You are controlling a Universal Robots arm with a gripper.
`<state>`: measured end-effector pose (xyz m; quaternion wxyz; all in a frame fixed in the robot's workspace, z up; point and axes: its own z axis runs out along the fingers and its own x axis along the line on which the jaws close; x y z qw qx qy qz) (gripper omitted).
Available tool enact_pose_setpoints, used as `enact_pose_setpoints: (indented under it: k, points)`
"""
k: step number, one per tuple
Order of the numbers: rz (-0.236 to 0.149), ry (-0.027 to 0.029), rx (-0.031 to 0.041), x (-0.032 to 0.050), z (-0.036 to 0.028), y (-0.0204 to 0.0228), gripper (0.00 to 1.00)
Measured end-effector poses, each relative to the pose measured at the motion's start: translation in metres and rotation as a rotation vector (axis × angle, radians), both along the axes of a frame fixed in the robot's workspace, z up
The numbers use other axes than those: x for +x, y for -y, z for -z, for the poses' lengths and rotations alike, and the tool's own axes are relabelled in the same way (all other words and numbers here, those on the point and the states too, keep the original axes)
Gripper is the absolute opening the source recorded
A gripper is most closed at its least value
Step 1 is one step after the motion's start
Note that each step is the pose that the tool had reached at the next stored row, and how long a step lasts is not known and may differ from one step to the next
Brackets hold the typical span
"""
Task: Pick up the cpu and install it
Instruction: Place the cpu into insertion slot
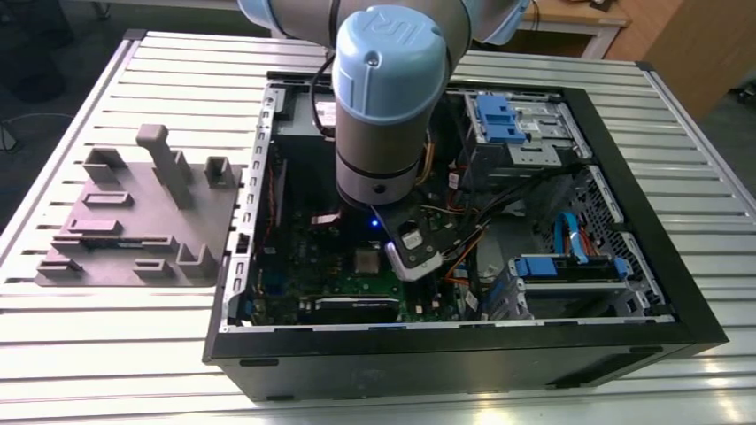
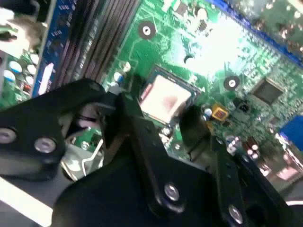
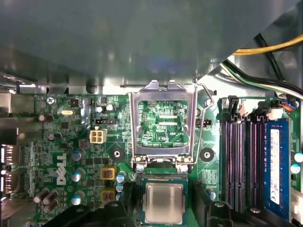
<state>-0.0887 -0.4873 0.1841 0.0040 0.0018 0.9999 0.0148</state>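
The cpu point(image 3: 164, 203), a small square chip with a silver-grey top, lies flat in its socket on the green motherboard point(image 3: 71, 142). In the second wrist view the cpu point(image 2: 165, 97) sits just past the two black fingertips point(image 2: 129, 105). My gripper point(image 3: 164, 212) is open, one finger on each side of the chip, close to its edges. The socket bracket point(image 3: 163, 125) stands raised beside the chip. In the exterior view the gripper point(image 1: 408, 261) hangs inside the open computer case, with the cpu point(image 1: 366, 259) beside it.
Memory slots point(image 3: 246, 156) run close beside the socket. Yellow and black cables point(image 1: 473, 230) cross the case point(image 1: 661, 266) towards the exterior view's right, near blue drive bays point(image 1: 508, 119). A grey fixture plate point(image 1: 136, 221) with upright blocks lies outside the case on the slatted table.
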Motion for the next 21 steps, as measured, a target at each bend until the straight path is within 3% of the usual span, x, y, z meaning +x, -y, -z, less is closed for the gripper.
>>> enact_pose_setpoints:
  k: [4,8,11,21]
  points:
    - [0.0,0.0,-0.0001,0.0,-0.0055,0.0,0.59]
    - [0.0,0.0001,0.0,0.0,-0.0057,0.0,0.58]
    - [0.0,-0.0001,-0.0004,-0.0001,-0.0057,0.0006,0.45]
    - [0.0,0.0001,-0.0001,0.0,-0.0055,0.0013,0.46]
